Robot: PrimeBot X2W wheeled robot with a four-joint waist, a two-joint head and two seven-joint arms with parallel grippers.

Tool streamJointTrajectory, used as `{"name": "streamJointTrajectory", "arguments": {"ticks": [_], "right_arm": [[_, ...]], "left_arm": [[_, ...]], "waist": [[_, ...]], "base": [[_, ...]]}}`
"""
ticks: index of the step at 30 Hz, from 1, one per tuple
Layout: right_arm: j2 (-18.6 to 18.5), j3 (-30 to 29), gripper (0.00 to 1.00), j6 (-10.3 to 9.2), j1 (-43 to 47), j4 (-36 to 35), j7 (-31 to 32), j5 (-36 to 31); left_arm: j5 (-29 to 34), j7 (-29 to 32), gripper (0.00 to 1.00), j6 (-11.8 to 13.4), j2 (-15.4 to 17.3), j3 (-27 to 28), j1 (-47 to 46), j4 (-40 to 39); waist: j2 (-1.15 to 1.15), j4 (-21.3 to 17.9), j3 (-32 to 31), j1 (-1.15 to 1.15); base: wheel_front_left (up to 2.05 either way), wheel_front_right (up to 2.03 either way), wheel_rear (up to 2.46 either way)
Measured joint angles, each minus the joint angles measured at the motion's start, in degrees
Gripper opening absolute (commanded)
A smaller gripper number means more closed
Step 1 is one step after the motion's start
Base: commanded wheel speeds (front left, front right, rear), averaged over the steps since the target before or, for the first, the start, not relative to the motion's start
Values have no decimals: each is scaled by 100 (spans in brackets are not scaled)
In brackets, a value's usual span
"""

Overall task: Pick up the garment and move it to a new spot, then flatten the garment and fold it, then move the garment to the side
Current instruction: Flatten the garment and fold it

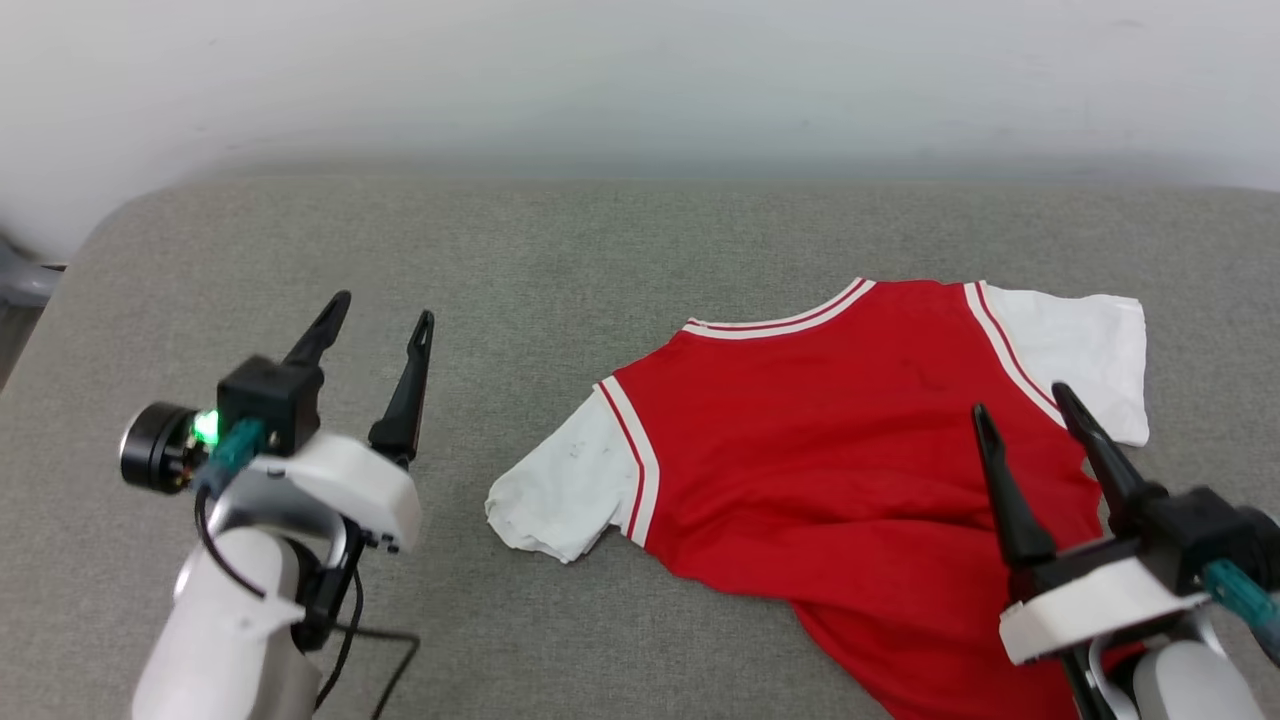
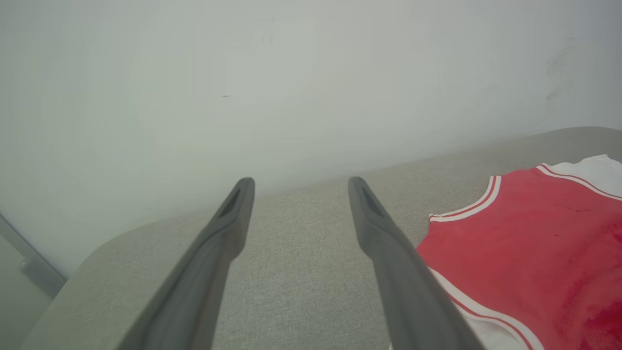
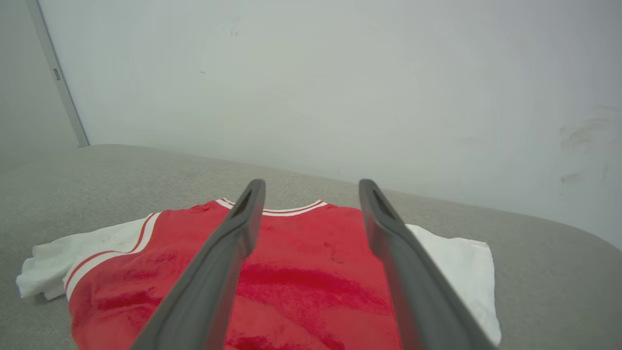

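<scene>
The red jersey (image 1: 820, 450) lies flat toward 4 o'clock on the grey tabletop (image 1: 560, 260), collar pointing to 12. The left gripper (image 1: 385, 305) at 8 o'clock and the right gripper (image 1: 1020, 398) over the jersey at 4 both have jaws spread, empty.

The red shirt (image 1: 830, 440) lay spread on the grey cushion (image 1: 500, 250), a plain red side up and its striped collar (image 1: 780, 318) at the far end. One white sleeve (image 1: 1085, 350) lay flat. The other sleeve (image 1: 560, 490) was rumpled at its end.

White forearms (image 1: 225, 630) carry black tapered fingers (image 1: 405, 400), teal plugs (image 1: 235, 445) and a green light (image 1: 207, 427).
</scene>
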Motion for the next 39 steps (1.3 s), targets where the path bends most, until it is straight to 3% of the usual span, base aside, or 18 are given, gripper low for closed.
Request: {"name": "streamJointTrajectory", "arguments": {"ticks": [4, 12, 17, 18, 24, 34, 36, 39], "right_arm": [[218, -264, 100, 0, 400, -301, 2, -178], [402, -388, 100, 0, 614, -590, 73, -403], [444, -392, 100, 0, 610, -635, 100, -476], [453, -380, 100, 0, 581, -649, 101, -487], [481, -334, 100, 0, 430, -632, 101, -520], [542, -280, 100, 0, 257, -499, 88, -525], [547, -278, 100, 0, 248, -474, 76, -525], [559, -274, 100, 0, 249, -441, 69, -525]], "left_arm": [[-471, 786, 100, -49, 254, -363, -364, 38], [-2064, 2906, 100, -56, 1172, -1703, -993, 29], [-2866, 3910, 100, -57, 1552, -2428, -1259, 91], [-3084, 4257, 100, -57, 1740, -2821, -1416, 162], [-3346, 4477, 100, -57, 1785, -3519, -1683, 636], [-3587, 4343, 100, -67, 1864, -4355, -2011, 1339], [-3630, 4164, 0, -67, 1872, -4445, -2060, 1406], [-3712, 3834, 0, -66, 1891, -4547, -2095, 1462]], "waist": [[0, -65, 25, 0], [0, -181, 98, 0], [0, -231, 183, 0], [0, -260, 265, 0], [0, -351, 503, 0], [0, -501, 791, 0], [0, -503, 792, 0], [0, -490, 741, 1]], "base": [[0, 0, 0], [0, 0, 0], [0, 0, 0], [0, 0, 0], [0, 0, 0], [0, 0, 0], [0, 0, 0], [0, 0, 0]]}}
